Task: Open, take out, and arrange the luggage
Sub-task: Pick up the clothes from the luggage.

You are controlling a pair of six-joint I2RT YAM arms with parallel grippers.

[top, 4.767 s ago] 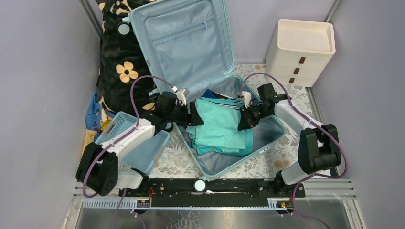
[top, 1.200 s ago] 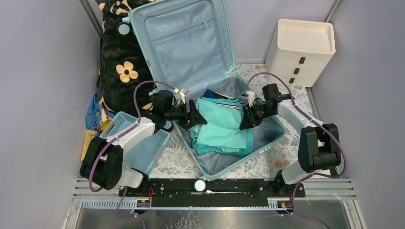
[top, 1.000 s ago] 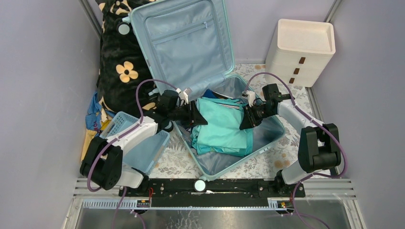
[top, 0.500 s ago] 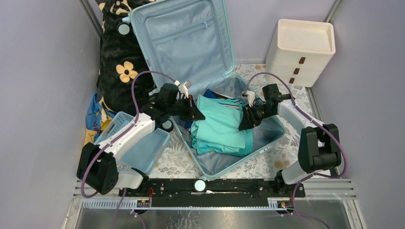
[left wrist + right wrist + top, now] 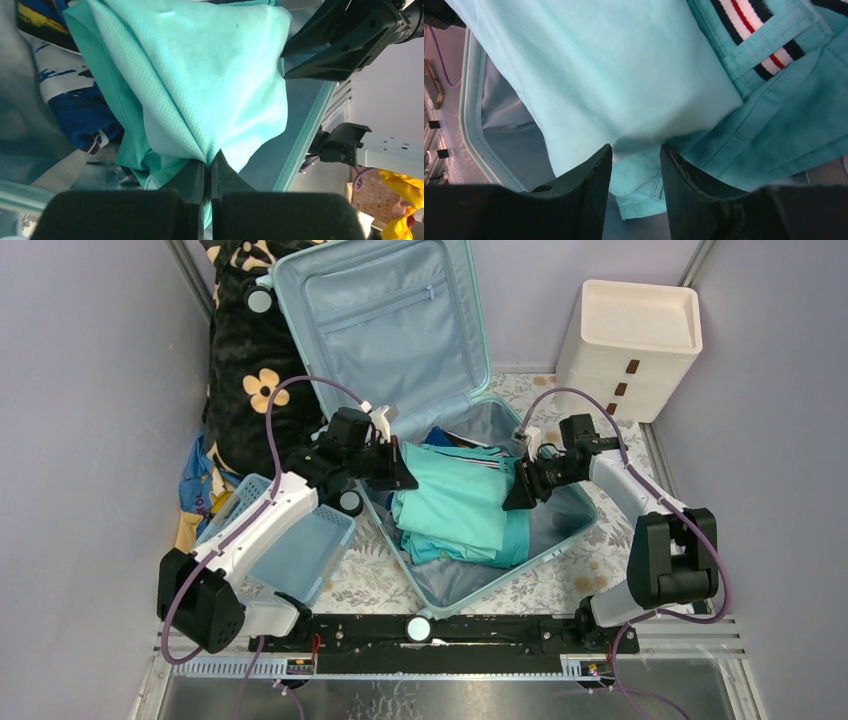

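While both arms reach into it, luggage: large pale aqua-blue hard-shell suitcase (image 5: 445, 585) lies open under both sets of fingers; lid (image 5: 390, 330) propped upright beyond them
Left gripper (image 5: 209, 167): fingers together, clamped on a fold of the light turquoise mesh fabric garment (image 5: 210, 75)
Right gripper (image 5: 635, 160): fingers apart; same garment's edge lies between them, unpinched
Beyond right fingers: darker teal cloth garment with red-white-black striped trim (image 5: 784, 115)
Left of left fingers: blue-and-white printed cloth (image 5: 80, 105)
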